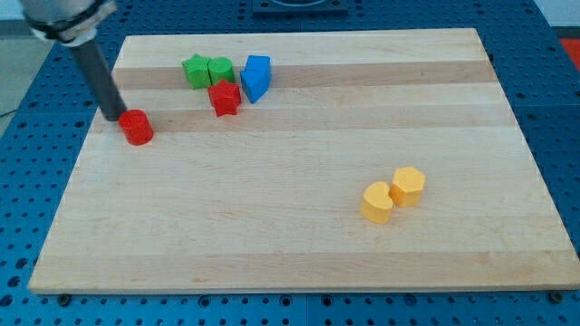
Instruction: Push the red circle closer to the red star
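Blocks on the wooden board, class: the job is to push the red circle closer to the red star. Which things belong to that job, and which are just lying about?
Belong to the job:
red circle
red star
my tip, at the circle's left edge

Just lying about:
two green blocks, above the star
blue block, right of the star
two yellow blocks, lower right

A pale wooden board [299,244] carries a red circle [138,128], red star [225,97], two green blocks [207,71], a blue block [256,78] and two yellow blocks [392,194], over a blue table [562,109].
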`<state>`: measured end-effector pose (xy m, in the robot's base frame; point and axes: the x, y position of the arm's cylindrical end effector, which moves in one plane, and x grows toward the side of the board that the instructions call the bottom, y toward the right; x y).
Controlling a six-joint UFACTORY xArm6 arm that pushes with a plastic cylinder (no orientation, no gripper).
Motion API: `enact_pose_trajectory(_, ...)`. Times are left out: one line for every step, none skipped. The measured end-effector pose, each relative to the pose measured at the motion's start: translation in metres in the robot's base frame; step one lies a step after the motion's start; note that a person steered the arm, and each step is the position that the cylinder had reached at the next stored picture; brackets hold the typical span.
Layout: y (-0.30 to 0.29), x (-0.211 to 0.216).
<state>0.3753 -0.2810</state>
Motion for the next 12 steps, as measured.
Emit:
enact_pose_trajectory(-0.011,0.020)
enact_pose_trajectory(0.014,0.032)
enact_pose_trajectory(0.055,0.027)
enact_pose_trajectory(0.060,0.032)
enact_pose_trajectory(0.060,0.059)
enact_pose_trajectory(0.062,0.055)
enact_pose_trajectory(0.066,0.009)
enact_pose_trajectory(0.066,-0.001)
enact_pose_trajectory(0.064,0.037)
enact_pose_trajectory(0.065,0.064)
enact_pose_trajectory(0.077,0.055)
enact_pose_trajectory(0.089,0.021)
